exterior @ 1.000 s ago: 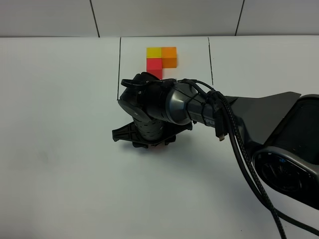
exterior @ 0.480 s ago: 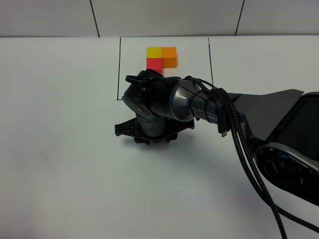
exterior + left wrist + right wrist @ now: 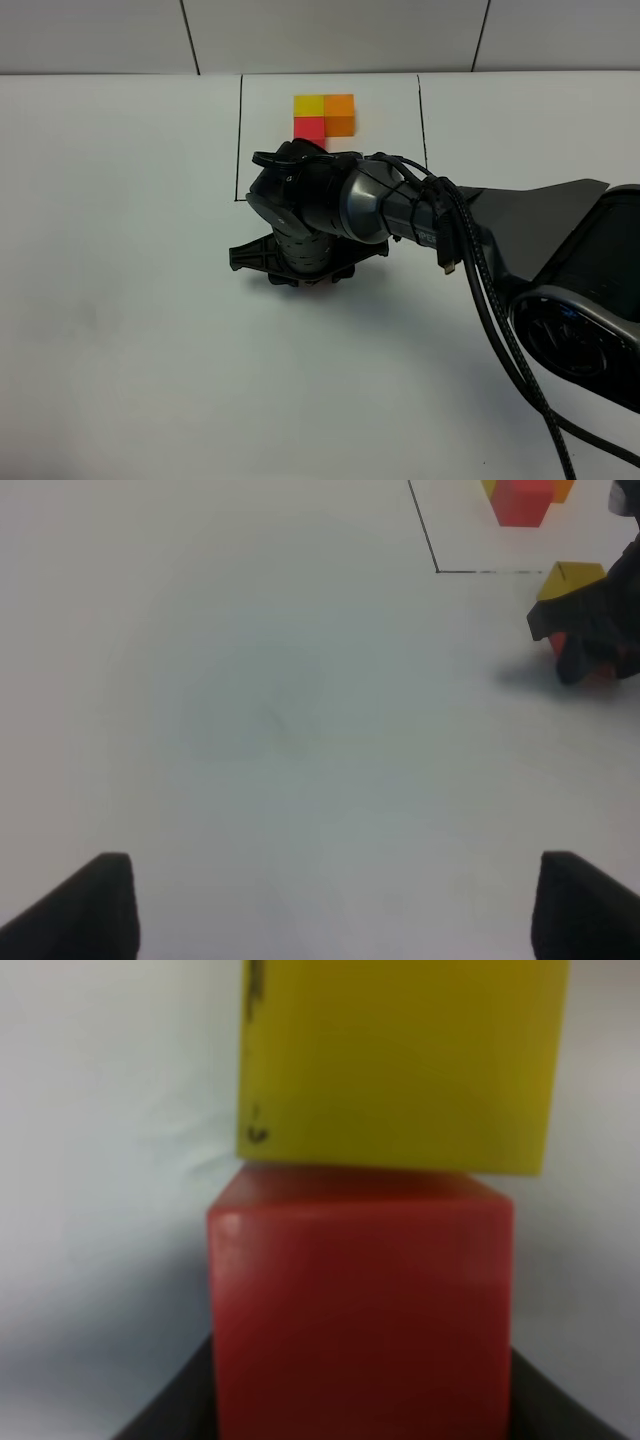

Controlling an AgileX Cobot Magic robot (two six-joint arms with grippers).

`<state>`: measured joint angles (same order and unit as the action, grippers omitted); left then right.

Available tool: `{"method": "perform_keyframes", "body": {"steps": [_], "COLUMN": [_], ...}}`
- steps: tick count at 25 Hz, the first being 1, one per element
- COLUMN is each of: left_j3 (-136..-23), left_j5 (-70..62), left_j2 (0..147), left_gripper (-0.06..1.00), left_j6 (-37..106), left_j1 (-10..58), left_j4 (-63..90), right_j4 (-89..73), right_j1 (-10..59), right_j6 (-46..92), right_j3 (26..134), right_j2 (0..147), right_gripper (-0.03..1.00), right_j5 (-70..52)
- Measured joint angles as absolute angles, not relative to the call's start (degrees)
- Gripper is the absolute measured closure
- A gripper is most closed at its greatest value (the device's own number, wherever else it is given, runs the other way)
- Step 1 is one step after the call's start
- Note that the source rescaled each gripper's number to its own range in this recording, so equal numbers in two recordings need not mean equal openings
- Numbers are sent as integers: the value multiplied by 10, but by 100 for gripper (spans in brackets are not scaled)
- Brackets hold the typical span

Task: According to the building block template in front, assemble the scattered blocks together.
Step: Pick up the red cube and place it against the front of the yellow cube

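Tabletop (image 3: 120, 350) — red block (image 3: 360, 1310) at end effector (image 3: 305, 278)

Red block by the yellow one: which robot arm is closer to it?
Right. The right arm has its jaws closed around the red block. The left jaws hang open well away from it, over the white table.

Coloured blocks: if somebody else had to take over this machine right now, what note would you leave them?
Right gripper: shut on the red block, low down, just in front of the black frame.
Left gripper: open, empty, away from the blocks.
Blocks: red block sits against the yellow block; loose orange block not in view. Template lies inside the frame.
Done: red and yellow look joined.
Left: release, find the orange block, add it to match the L.
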<state>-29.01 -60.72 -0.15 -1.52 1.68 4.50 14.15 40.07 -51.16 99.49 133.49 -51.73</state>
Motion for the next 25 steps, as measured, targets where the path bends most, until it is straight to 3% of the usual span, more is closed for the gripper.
{"method": "perform_keyframes", "body": {"steps": [25], "left_j3": [-290], "left_j5": [-607], "left_j2": [-2], "left_gripper": [21], "left_j6": [-15], "left_j1": [17], "left_j4": [45], "right_j4": [148], "right_j1": [401], "right_j6": [-540], "right_j3": [995], "right_j2": [1337], "right_gripper": [96], "right_j5": [-513]}}
